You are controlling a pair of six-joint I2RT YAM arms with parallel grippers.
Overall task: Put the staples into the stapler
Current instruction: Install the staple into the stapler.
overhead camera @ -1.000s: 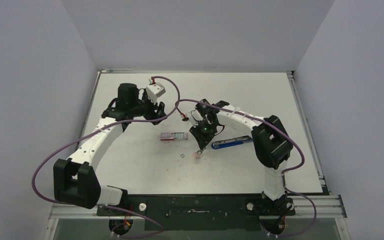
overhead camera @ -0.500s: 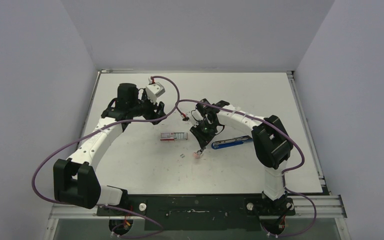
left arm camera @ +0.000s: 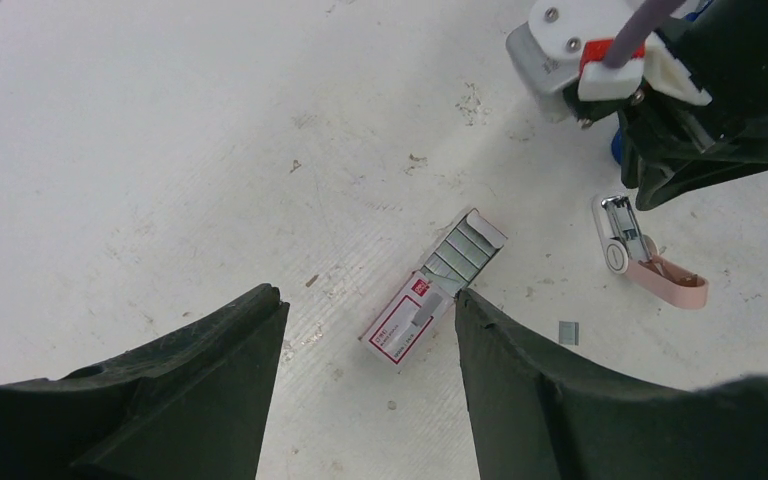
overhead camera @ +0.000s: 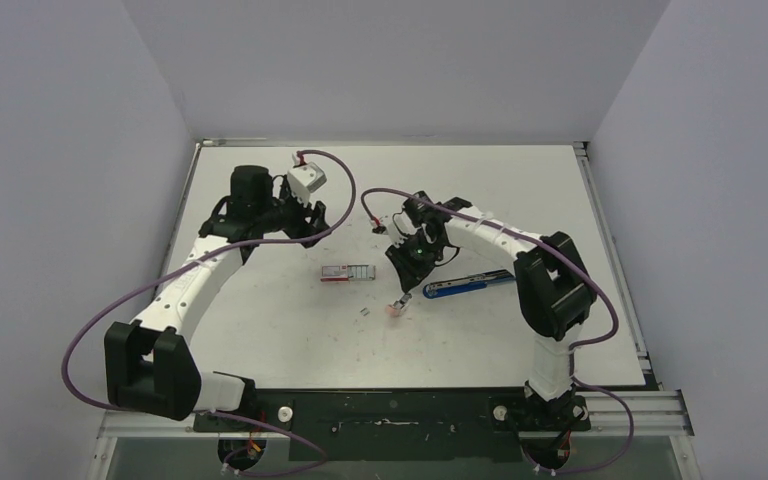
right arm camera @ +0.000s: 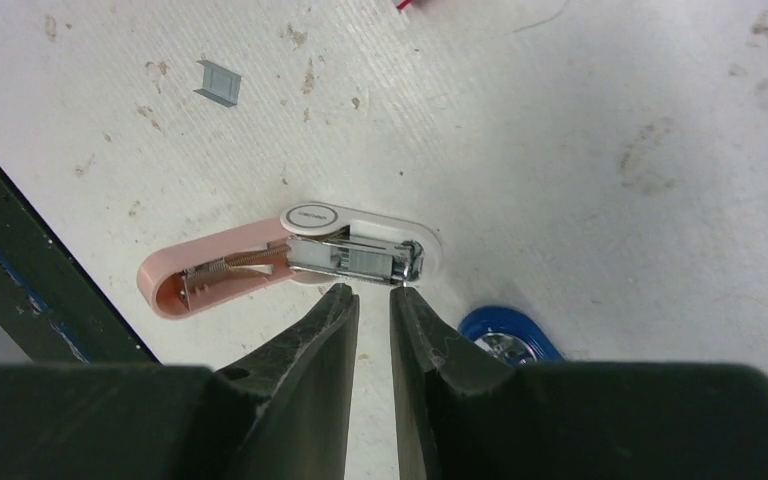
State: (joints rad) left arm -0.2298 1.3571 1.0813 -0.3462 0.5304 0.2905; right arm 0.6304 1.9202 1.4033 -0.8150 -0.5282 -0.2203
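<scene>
Evidently left pincer (left arm camera: 368, 297) gapes empty; right pincer (right arm camera: 372, 292), nearly closed, beside rounded pink stapler.

A white table (overhead camera: 260, 330) fills the floor of a plain enclosure, its surface scuffed and speckled with small dark marks. Pale grey-lavender walls (overhead camera: 60, 150) rise on the left, right and far sides, evenly lit. A metal rail (overhead camera: 620, 405) runs along the near edge.

open table (overhead camera: 260, 330) near-left | right gripper (right arm camera: 372, 292) crowds pink stapler (right arm camera: 290, 260)
</scene>
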